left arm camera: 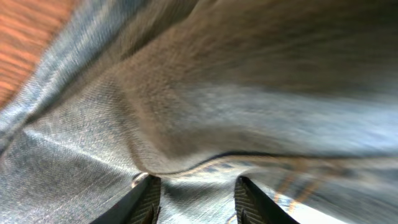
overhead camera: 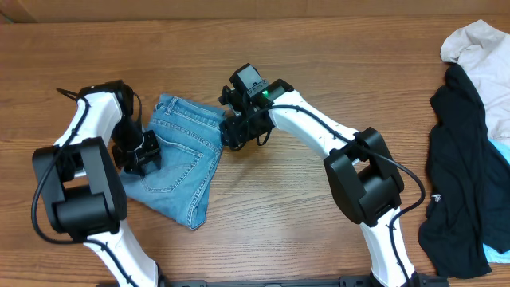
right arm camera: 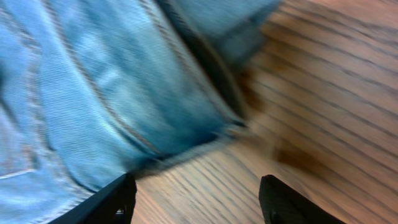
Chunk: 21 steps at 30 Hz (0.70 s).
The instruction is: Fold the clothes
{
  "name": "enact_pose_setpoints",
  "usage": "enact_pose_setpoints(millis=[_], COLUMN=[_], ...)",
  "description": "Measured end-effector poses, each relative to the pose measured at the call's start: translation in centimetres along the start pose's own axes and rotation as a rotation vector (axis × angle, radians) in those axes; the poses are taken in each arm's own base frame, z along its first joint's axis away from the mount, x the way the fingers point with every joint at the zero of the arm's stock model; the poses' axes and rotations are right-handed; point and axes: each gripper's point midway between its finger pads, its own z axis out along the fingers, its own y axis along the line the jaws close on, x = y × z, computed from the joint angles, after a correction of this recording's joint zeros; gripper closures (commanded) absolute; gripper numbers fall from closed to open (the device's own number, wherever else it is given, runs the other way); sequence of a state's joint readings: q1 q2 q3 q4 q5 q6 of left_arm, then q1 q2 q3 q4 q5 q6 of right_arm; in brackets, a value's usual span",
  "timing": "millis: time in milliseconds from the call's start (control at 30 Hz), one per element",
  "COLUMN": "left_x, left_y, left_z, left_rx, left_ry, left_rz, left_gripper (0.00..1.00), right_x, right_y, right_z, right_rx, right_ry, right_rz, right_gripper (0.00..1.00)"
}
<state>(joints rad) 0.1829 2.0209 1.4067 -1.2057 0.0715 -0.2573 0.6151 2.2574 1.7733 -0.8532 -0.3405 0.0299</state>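
- The jeans (overhead camera: 185, 151) lie in a folded bundle on the bench (overhead camera: 279, 231), back pocket up.
- My left tool (overhead camera: 142, 155) sits on the jeans' left edge with its fingers (left arm camera: 146, 199) apart against denim. I cannot tell whether they pinch it.
- My right tool (overhead camera: 237, 131) is released at the jeans' far right corner, with bare wood between its fingers (right arm camera: 112, 202).
- A black garment (overhead camera: 454, 175) and an off-white cloth (overhead camera: 486, 56) lie well right of the jeans.

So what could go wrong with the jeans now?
1. The right gripper is open over bare table, just beside the edge of the jeans. If it closes there, it might grab nothing.
2. The left gripper is at a bunched ridge of denim. A pull there could drag the fold apart.
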Motion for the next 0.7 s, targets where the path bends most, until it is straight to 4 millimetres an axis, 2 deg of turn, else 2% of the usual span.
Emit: enact_pose_setpoints(millis=[100, 167, 200, 300, 400, 467, 533, 700], left_x=[-1.6, -2.7, -3.3, -4.7, -5.9, -6.5, -7.0, -9.1], left_y=[-0.7, -1.3, -1.7, -2.6, -3.2, -3.4, -3.6, -4.3], left_z=[-2.5, -5.1, -6.8, -11.1, -13.1, -12.8, -11.4, -5.7], left_rx=[0.044, 0.079, 0.099, 0.142, 0.153, 0.147, 0.138, 0.136], left_ry=[-0.138, -0.26, -0.336, -0.522, -0.62, -0.627, -0.597, -0.488], left_rz=[0.017, 0.032, 0.052, 0.099, 0.157, 0.196, 0.223, 0.281], left_gripper=[0.39, 0.23, 0.2, 0.2, 0.18, 0.18, 0.18, 0.18], right_x=[0.1, 0.1, 0.0, 0.0, 0.0, 0.0, 0.1, 0.1], right_y=[-1.0, -1.6, -1.9, -2.5, -2.8, -2.9, -2.8, -2.8], right_z=[-0.2, -0.4, -0.5, -0.7, -0.7, -0.8, -0.8, -0.8], right_rx=[0.027, 0.038, 0.041, 0.047, 0.051, 0.054, 0.054, 0.054], right_ry=[0.002, 0.002, 0.001, -0.001, -0.002, -0.002, 0.0, 0.0], right_rz=[0.014, 0.025, 0.032, 0.052, 0.064, 0.067, 0.07, 0.071], right_gripper=[0.3, 0.3, 0.3, 0.3, 0.3, 0.3, 0.3, 0.29])
